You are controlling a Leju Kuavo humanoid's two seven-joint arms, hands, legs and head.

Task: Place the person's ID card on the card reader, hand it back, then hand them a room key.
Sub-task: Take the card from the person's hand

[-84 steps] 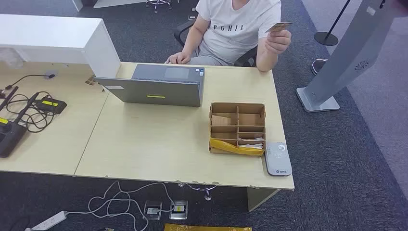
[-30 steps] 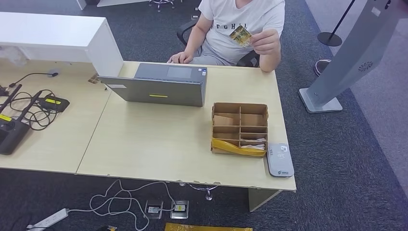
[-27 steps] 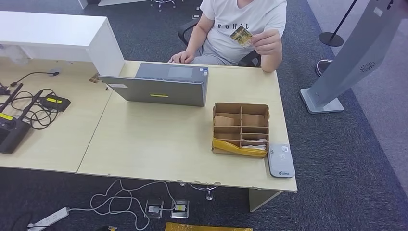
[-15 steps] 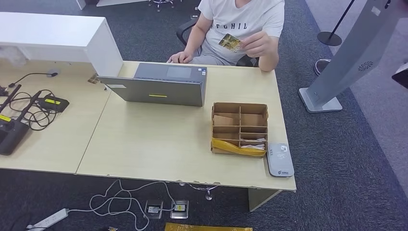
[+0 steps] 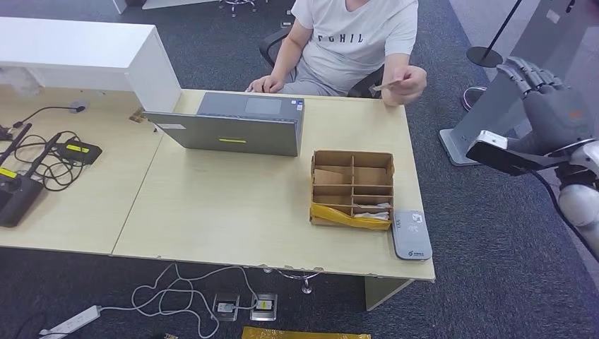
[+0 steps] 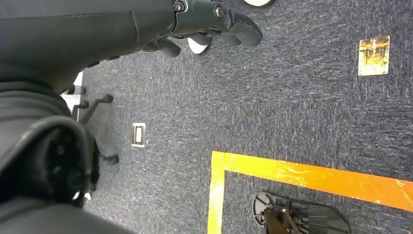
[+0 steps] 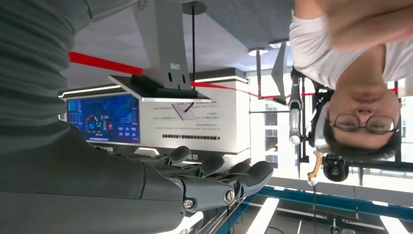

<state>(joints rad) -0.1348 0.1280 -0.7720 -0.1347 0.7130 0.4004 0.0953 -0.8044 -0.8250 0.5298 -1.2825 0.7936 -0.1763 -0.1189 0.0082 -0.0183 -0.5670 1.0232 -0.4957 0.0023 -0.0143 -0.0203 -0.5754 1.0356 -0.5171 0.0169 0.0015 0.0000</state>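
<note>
The person's hand at 1 o'clock past the table pinches the ID card, seen edge-on, its face unreadable. The right hand is raised at 3 o'clock, empty, fingers extended and apart, arm cut by the frame. The card reader sits at the table's 5 o'clock corner, beside the cardboard tray. The left hand hangs over carpet, fingers loosely bent, holding nothing

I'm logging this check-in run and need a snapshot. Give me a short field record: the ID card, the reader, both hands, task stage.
id card: thin card held out edge-on in the person's hand
card reader: flat grey reader at the beige table's near right corner, nothing on it
right hand: raised right hand, open, apart from the card
left hand: left hand over carpet, holding nothing
stage: card not yet taken
</note>
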